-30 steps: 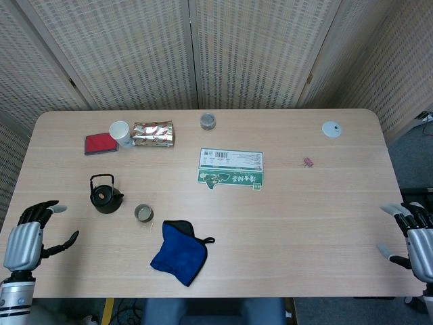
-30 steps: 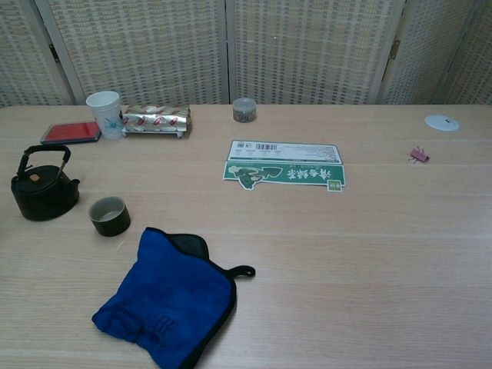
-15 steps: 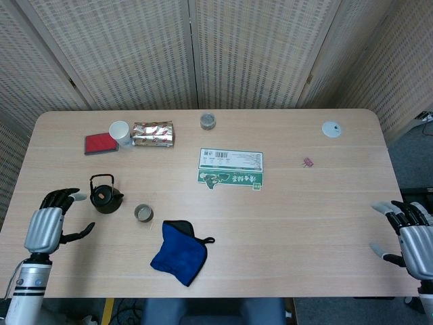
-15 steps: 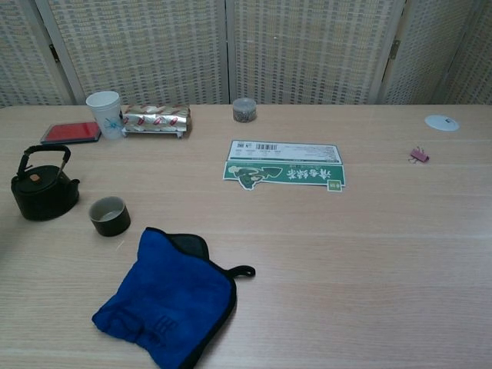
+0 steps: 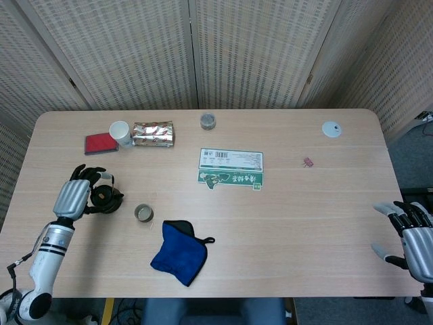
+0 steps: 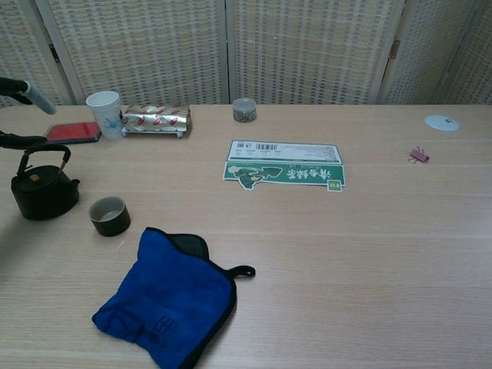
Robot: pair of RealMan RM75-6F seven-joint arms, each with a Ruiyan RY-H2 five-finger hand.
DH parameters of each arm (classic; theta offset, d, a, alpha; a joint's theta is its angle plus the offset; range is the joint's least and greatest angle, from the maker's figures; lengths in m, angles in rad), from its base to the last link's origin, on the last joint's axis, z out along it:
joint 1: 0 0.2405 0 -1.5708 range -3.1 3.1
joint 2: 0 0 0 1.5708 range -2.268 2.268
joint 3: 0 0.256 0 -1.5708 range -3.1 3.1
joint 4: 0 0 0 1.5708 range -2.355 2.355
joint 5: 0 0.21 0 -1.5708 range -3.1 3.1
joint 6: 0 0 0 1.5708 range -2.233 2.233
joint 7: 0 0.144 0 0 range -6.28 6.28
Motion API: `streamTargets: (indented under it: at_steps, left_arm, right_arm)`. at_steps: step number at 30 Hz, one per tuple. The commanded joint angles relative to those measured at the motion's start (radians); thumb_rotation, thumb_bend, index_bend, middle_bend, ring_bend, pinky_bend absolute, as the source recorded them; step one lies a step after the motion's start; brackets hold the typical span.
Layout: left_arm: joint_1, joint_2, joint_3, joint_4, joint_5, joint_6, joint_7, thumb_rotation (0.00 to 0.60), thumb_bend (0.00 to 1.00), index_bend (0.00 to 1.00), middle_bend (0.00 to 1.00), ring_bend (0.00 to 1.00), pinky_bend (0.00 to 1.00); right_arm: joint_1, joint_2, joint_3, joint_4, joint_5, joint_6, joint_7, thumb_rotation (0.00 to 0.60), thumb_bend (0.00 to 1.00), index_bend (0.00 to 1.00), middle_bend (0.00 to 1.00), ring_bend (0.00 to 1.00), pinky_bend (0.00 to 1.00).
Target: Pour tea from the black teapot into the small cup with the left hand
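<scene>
On the pale wooden table (image 6: 384, 254) a black cast-iron teapot (image 6: 44, 191) stands at the left edge beside a small dark cup (image 6: 109, 216), with dark fingertips of the left hand (image 6: 23, 92) above the teapot, and a crumpled blue cloth (image 6: 165, 298) lying nearer.

One black teapot (image 5: 105, 197), two cups: small cup (image 5: 143, 213) right of left hand (image 5: 76, 196), paper cup (image 5: 121, 133) beyond; one blue cloth (image 5: 178, 253), one green card (image 5: 231, 168) counted.
</scene>
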Motion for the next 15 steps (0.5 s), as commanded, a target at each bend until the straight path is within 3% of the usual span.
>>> streamTargets:
  at_steps: [1,3,6,15]
  left_arm:
    - [-0.068,-0.024,-0.028,0.063,-0.078,-0.091,0.006,0.2,0.21,0.28,0.2,0.16,0.0]
    - [-0.096,-0.034,-0.038,0.093,-0.124,-0.135,0.019,0.119,0.2,0.28,0.2,0.16,0.0]
    - [-0.131,-0.05,-0.048,0.136,-0.187,-0.184,0.038,0.053,0.18,0.27,0.2,0.16,0.0]
    - [-0.216,-0.129,-0.02,0.316,-0.345,-0.256,0.2,0.044,0.17,0.27,0.22,0.16,0.0]
  right_arm:
    - [-0.001,0.002,-0.001,-0.003,0.0,0.001,-0.001,0.6,0.12,0.24,0.24,0.15,0.18]
    - [-0.003,0.004,-0.002,-0.005,0.001,0.002,-0.001,0.6,0.11,0.24,0.24,0.15,0.18]
    - [-0.004,0.006,-0.002,-0.006,0.003,0.002,-0.002,0.6,0.12,0.24,0.24,0.15,0.18]
    - [-0.002,0.006,-0.001,-0.004,0.01,-0.003,0.002,0.6,0.12,0.24,0.24,0.15,0.18]
